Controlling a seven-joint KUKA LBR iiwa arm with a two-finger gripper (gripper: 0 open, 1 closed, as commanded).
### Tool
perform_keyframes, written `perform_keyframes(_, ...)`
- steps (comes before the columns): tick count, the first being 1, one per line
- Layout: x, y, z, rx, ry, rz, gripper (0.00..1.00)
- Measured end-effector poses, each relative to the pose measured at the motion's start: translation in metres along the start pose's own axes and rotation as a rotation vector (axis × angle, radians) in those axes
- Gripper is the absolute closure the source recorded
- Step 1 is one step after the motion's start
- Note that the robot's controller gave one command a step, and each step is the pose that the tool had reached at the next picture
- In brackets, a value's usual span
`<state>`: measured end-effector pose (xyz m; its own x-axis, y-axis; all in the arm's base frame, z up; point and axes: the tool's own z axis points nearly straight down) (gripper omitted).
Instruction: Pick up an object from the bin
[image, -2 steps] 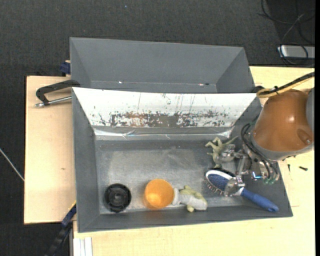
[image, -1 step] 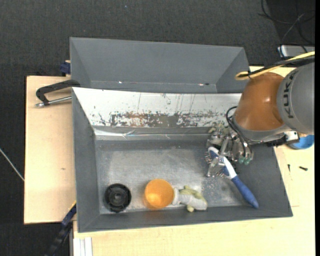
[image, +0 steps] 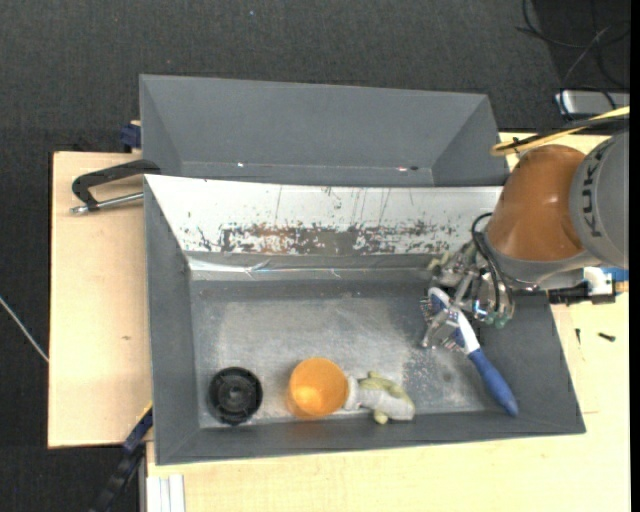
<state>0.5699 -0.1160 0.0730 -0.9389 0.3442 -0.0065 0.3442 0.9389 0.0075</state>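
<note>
Gripper (image: 450, 318), opening unclear, at one blue toothbrush (image: 490, 376); one black cap (image: 235, 392), one orange ball (image: 318, 387), one pale lump (image: 386, 399).

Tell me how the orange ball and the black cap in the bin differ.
The ball is orange and smooth; the cap is black with ringed ridges. The ball is somewhat larger than the cap. A pale lump lies right beside the ball; the cap lies alone. Both are round, at the front of the bin.
</note>
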Motion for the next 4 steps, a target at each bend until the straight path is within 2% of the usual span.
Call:
perform_keyframes(1,-0.001,-0.002,0.000,0.000,-0.004,0.006,1.00)
perform_keyframes(3,-0.002,0.002,-0.008,0.004,0.002,0.005,1.00)
perform_keyframes(4,-0.005,0.004,-0.093,0.004,-0.006,0.004,1.00)
